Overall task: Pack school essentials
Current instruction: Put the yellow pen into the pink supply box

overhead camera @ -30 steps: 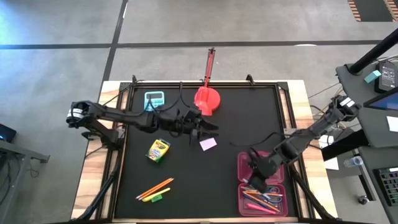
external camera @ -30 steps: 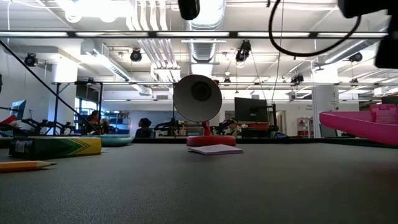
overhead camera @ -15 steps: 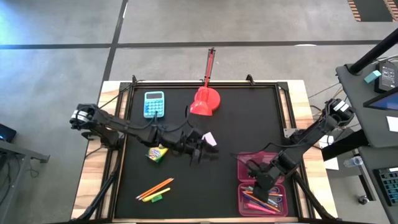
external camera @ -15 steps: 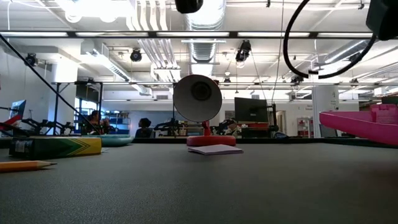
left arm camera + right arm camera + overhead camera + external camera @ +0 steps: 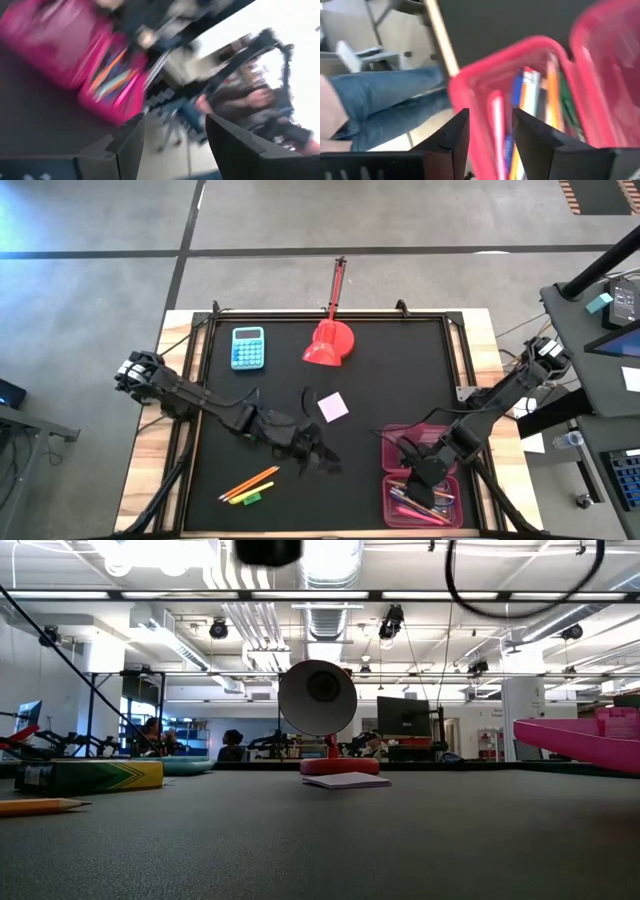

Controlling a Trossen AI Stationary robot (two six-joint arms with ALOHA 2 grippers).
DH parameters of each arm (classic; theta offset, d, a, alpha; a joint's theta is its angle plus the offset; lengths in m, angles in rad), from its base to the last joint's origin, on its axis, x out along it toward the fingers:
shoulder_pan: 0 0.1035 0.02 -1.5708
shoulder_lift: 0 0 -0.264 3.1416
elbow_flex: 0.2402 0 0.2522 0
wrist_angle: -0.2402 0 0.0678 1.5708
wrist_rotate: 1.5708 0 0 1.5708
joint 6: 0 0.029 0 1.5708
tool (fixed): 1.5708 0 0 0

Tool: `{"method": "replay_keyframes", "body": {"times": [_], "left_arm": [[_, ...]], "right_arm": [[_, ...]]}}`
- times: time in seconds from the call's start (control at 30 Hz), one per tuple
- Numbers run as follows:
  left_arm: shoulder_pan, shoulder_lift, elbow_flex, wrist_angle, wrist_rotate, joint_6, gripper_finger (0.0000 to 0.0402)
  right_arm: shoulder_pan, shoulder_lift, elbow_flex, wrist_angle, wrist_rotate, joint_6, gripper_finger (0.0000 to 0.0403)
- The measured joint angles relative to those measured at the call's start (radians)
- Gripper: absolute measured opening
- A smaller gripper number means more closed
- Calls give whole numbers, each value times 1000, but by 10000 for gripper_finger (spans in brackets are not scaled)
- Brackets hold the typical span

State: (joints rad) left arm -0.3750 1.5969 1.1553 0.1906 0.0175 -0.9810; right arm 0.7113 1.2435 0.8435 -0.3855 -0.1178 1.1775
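My right end effector (image 5: pixel 418 470), fingers parted, hovers over the pink case (image 5: pixel 437 438) of pens; left end effector (image 5: pixel 318 457), parted and empty, hangs beside the case.

Two slender dark arms, each built of jointed black segments. The left arm (image 5: pixel 200 398) has a pale, whitish collar at its outer joint, and loose black cables loop along its length to the left gripper (image 5: pixel 318 461). The right arm (image 5: pixel 500 395) bears a similar light-coloured joint near its base and ends in the right gripper (image 5: pixel 418 475). Each wrist view shows two broad, matt black fingers (image 5: pixel 131 142) with angled, flat-faced tips (image 5: pixel 454 134).
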Motion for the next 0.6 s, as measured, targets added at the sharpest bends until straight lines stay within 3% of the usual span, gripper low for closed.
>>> {"method": "replay_keyframes", "body": {"times": [0.23, 0.4, 0.6], "left_arm": [[-96, -14, 2, -427, 28, -188, 193], [-142, -16, 2, -722, -28, -323, 193], [-178, 1, 1, -914, -50, -401, 193]], "right_arm": [[5, 24, 128, -3, 152, -151, 132], [7, 43, 201, -2, 275, -231, 132], [6, 70, 247, -22, 364, -254, 132]]}}
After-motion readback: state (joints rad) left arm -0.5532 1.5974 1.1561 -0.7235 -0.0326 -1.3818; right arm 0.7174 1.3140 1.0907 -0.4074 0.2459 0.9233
